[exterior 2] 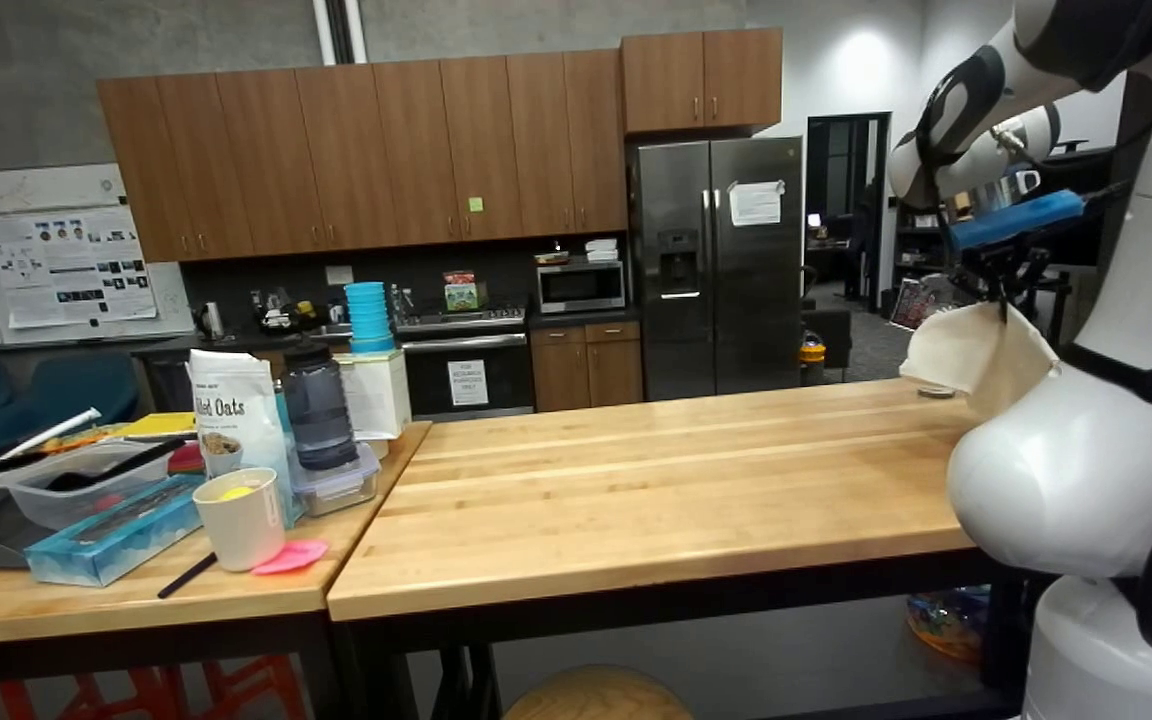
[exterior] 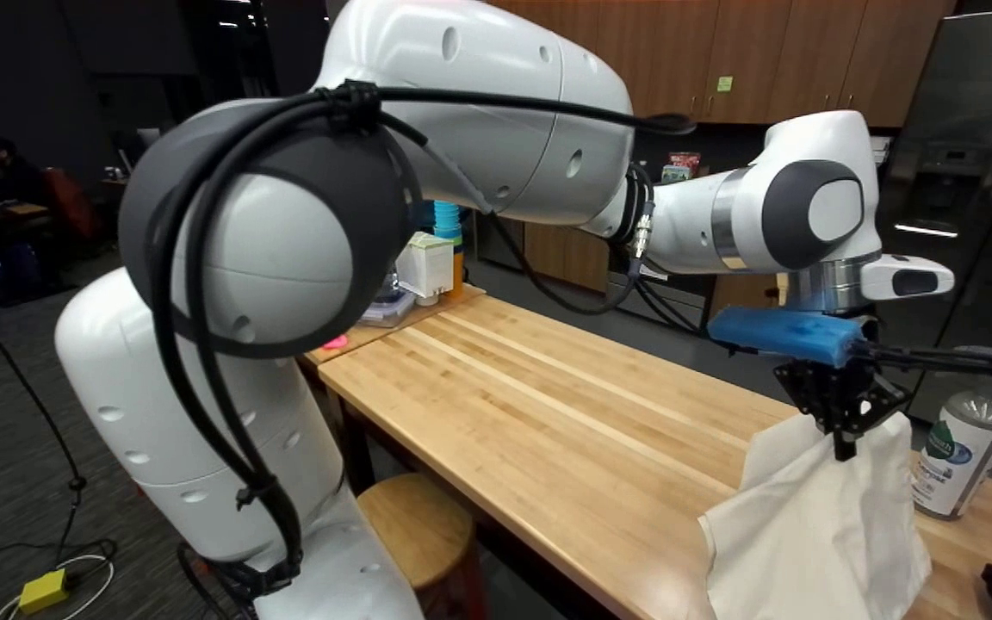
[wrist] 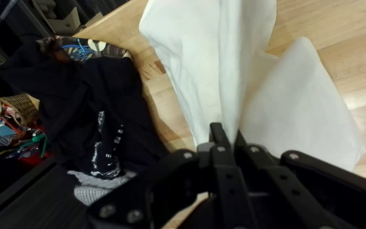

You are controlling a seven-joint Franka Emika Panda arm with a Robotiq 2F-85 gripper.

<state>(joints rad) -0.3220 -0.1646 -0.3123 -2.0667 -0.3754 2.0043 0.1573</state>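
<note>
Left to right in an exterior view, the surface [exterior: 539,413] runs to a white cloth [exterior: 819,534] hanging over it, pinched by the closed end effector [exterior: 845,446], then a bottle [exterior: 959,456]: likely a cloth-moving step, the next move calling for a firm pinch.

Over the table [exterior: 548,387], cloth [exterior: 815,525] is hanging from the gripper [exterior: 843,443]; in an exterior view a bottle [exterior: 959,461] is standing at its right. Wrist view: a garment [wrist: 100,101] is lying left of the cloth, a basket [wrist: 21,106] farther left. From here I'm seeing a mug [exterior 2: 241,525] standing before an oats bag [exterior 2: 236,410] on the side table [exterior 2: 266,597].
</note>
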